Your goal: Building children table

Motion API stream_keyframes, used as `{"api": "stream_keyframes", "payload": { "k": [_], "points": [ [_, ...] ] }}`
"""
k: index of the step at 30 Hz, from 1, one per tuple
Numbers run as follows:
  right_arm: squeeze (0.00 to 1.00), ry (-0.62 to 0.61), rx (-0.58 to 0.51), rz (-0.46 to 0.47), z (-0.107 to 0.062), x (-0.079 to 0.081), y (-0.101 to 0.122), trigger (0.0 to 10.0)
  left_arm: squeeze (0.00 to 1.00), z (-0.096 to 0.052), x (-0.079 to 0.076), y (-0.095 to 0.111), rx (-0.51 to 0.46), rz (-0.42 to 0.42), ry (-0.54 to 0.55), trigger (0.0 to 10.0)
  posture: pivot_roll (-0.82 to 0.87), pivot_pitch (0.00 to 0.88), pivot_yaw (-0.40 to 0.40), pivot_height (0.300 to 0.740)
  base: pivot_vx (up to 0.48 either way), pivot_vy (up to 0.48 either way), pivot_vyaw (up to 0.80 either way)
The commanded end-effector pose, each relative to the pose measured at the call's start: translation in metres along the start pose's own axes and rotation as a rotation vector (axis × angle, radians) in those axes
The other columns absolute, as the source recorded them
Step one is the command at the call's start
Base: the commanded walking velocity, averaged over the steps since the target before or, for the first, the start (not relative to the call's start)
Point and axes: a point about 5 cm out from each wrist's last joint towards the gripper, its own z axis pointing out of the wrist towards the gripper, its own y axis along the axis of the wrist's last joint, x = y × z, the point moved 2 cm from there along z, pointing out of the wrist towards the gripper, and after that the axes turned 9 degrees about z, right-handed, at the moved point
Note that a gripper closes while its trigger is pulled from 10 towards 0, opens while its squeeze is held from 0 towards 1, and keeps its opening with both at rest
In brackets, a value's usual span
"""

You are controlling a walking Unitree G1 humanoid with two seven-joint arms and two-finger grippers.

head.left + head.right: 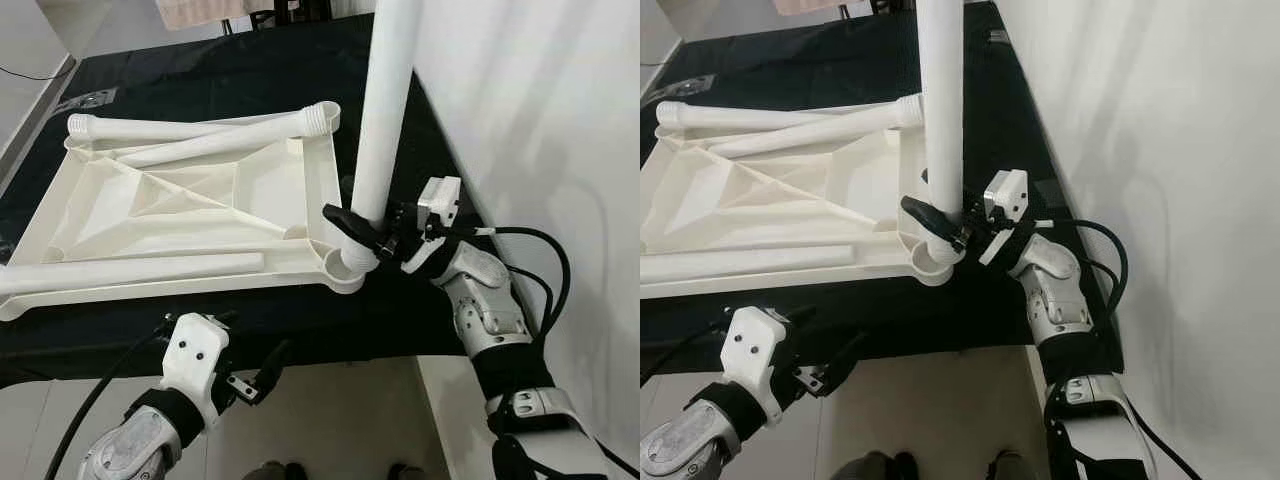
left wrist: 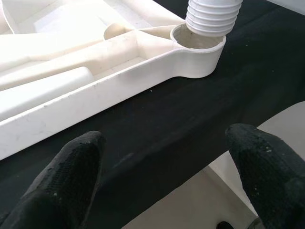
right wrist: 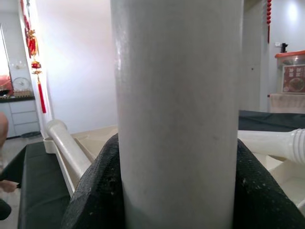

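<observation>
My right gripper [image 1: 362,232] is clamped on the upright leg [image 1: 385,110], its threaded end held just above the corner socket [image 2: 198,45] at the tabletop's [image 1: 190,205] four o'clock. If I tilt it, the threads may cross-bind. My left gripper [image 1: 262,372] hangs spread apart at seven o'clock.

Smooth white plastic table top [image 1: 180,200] (slightly glossy), matt black cloth [image 1: 250,70]
</observation>
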Motion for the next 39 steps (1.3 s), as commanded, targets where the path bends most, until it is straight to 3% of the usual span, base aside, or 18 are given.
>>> {"api": "stream_keyframes", "payload": {
  "k": [1, 14, 26, 32, 39],
  "points": [
    [0.0, 0.072, 0.077, 0.037, 0.0, 0.014, -0.017, 10.0, 0.0, -0.001, -0.001, -0.001, 0.013, -0.018, -0.005, 10.0, 0.02, 0.268, 0.07, 0.74, 0.0, 0.0, 0.0],
    [0.0, 0.159, 0.065, 0.034, 0.014, 0.025, -0.012, 10.0, 0.0, -0.002, -0.002, 0.0, 0.01, -0.021, -0.003, 10.0, 0.03, 0.275, 0.063, 0.74, 0.0, 0.0, 0.0],
    [0.0, 0.091, 0.072, 0.064, 0.027, 0.001, -0.012, 10.0, 0.0, -0.004, -0.004, 0.003, 0.008, -0.031, -0.001, 10.0, 0.04, 0.29, 0.054, 0.74, 0.0, 0.0, 0.0],
    [0.0, 0.157, 0.073, 0.075, 0.032, 0.008, -0.01, 10.0, 0.0, -0.005, -0.004, 0.003, 0.01, -0.04, 0.002, 10.0, 0.04, 0.295, 0.049, 0.74, 0.0, 0.0, 0.0],
    [0.0, 0.248, 0.11, 0.11, 0.024, 0.016, -0.02, 10.0, 0.0, -0.006, -0.005, 0.003, 0.011, -0.053, 0.002, 10.0, 0.04, 0.296, 0.049, 0.74, 0.0, 0.0, 0.0]
  ]
}}
